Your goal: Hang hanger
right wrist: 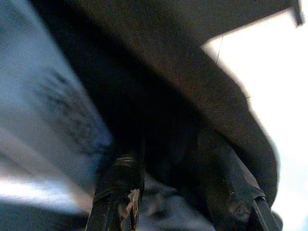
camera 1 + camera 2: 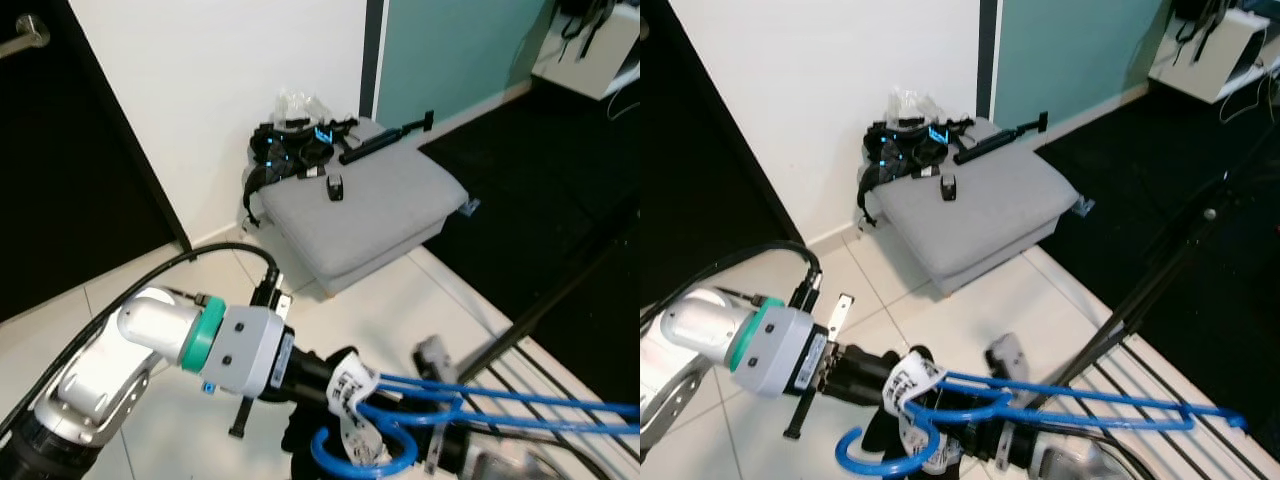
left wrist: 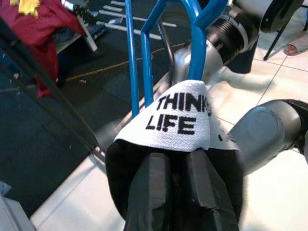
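A grey cushion (image 2: 365,205) lay on the pale tiled floor (image 2: 180,275), its far edge just beside the white wall (image 2: 220,90). On the cushion's far corner sat a tangle of black straps (image 2: 285,150) with small blue lights, and clear crumpled plastic (image 2: 295,102) lay behind it against the wall. A black rod (image 2: 385,137) lay along the far edge, and 1 small dark object (image 2: 335,187) rested nearer the middle. A dark door (image 2: 60,170) stood at the wall's left, a teal panel (image 2: 450,50) at its right. A dark carpet (image 2: 560,180) met the tiles. A red cloth (image 3: 41,29) hung behind black bars.
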Motion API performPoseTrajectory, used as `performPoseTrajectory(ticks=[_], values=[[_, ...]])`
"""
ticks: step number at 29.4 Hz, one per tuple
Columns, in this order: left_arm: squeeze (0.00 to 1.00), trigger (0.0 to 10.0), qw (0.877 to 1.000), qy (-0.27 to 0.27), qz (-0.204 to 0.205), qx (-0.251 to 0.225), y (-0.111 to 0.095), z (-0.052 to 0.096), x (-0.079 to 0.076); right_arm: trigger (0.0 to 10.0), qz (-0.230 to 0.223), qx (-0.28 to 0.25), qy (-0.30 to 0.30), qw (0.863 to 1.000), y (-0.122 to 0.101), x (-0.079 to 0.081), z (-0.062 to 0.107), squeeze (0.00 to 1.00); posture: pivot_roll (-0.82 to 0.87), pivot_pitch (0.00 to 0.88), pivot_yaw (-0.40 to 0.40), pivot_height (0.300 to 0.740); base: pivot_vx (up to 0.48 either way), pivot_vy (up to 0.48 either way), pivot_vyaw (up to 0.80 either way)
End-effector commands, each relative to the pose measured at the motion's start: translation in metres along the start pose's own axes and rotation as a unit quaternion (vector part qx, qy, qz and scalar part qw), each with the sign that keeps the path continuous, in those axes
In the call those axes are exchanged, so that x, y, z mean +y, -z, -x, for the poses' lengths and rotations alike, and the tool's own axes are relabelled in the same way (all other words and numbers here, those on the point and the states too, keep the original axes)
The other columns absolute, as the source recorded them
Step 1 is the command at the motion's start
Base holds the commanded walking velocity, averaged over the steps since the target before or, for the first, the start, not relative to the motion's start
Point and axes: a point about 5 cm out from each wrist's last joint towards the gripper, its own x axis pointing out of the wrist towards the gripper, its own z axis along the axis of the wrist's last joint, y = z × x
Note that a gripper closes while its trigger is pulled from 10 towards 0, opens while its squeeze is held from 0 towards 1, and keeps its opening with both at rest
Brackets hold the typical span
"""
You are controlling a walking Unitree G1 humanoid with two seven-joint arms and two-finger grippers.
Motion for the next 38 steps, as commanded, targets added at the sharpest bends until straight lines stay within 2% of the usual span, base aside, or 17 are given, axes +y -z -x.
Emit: performPoseTrajectory(ticks=[1,6,15,24,25,26,30,34,38], values=[[0.00,10.0,1.000,0.020,-0.008,-0.011,-0.005,-0.004,-0.003,10.0,0.005,0.050,0.001,0.999,0.019,0.002,-0.006,0.00,-0.25,0.232,0.160,0.740,0.000,0.000,0.00],[0.00,10.0,1.000,0.021,-0.016,-0.013,-0.007,-0.003,-0.002,10.0,0.010,0.081,0.028,0.996,0.029,-0.006,-0.008,0.00,-0.24,0.232,0.157,0.740,0.000,0.000,0.00],[0.00,10.0,1.000,0.021,-0.017,-0.012,-0.007,-0.004,-0.001,10.0,0.008,0.100,0.017,0.995,0.037,-0.007,-0.001,0.00,-0.24,0.230,0.154,0.740,0.000,0.000,0.00],[0.00,10.0,1.000,0.003,-0.024,-0.003,-0.002,-0.006,0.004,10.0,-0.011,0.093,-0.018,0.995,0.043,0.006,0.008,0.00,-0.24,0.238,0.152,0.740,0.000,0.000,0.00],[0.00,10.0,0.999,-0.005,-0.031,0.007,0.001,-0.005,0.007,10.0,-0.021,0.062,-0.045,0.997,0.033,0.017,0.017,0.00,-0.24,0.242,0.153,0.740,0.000,0.000,0.00],[0.00,10.0,0.999,-0.005,-0.032,0.010,0.002,-0.005,0.007,10.0,-0.021,0.051,-0.050,0.997,0.028,0.020,0.022,0.00,-0.24,0.242,0.153,0.740,0.000,0.000,0.00],[0.00,10.0,0.999,-0.004,-0.031,0.010,0.002,-0.004,0.006,10.0,-0.018,0.036,-0.053,0.998,0.020,0.023,0.031,0.00,-0.24,0.242,0.153,0.740,0.000,0.000,0.00],[0.00,10.0,0.999,-0.004,-0.030,0.009,0.002,-0.005,0.006,10.0,-0.017,0.039,-0.060,0.997,0.019,0.026,0.032,0.00,-0.25,0.241,0.152,0.740,0.000,0.000,0.00],[0.00,10.0,1.000,-0.009,-0.030,0.005,0.002,-0.007,0.008,10.0,-0.018,0.064,-0.077,0.995,0.031,0.034,0.027,0.00,-0.25,0.241,0.147,0.740,0.000,0.000,0.00]])
